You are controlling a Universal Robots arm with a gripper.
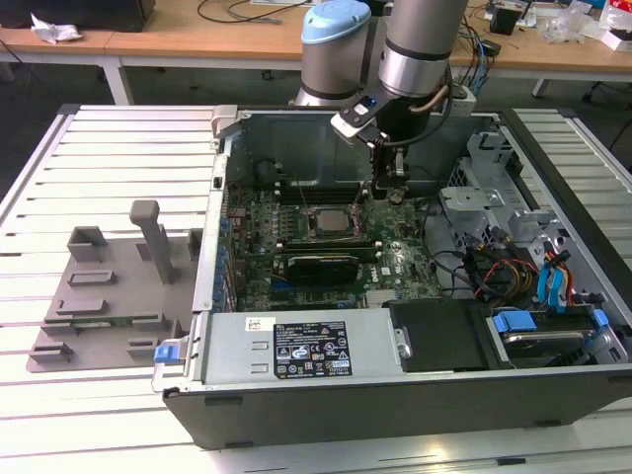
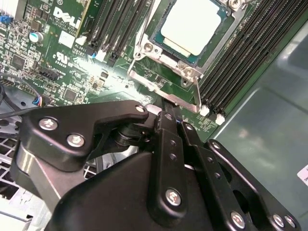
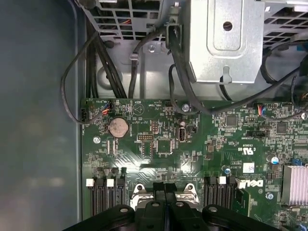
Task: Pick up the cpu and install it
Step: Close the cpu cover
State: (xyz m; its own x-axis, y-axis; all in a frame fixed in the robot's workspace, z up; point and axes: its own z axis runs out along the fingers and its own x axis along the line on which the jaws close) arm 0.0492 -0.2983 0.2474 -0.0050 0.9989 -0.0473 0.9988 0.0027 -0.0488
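The cpu (image 2: 195, 24) lies flat in the socket (image 2: 186, 72), silver top up; jaws pressed together, empty.

The arm (image 1: 425, 44) is a fat silver tube with a light blue cap (image 1: 334, 25) on one joint. A thin cable (image 1: 433, 101) curls by the wrist. The gripper (image 1: 388, 188) is black, made of flat bars with shiny round screws (image 2: 76, 140)

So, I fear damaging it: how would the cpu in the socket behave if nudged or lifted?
The cpu looks flat and rigid, so probably stiff, unlikely to roll or tip. Its smooth pale metal top may be slippery. Ringed by the socket frame, a sideways nudge likely won't shift it.
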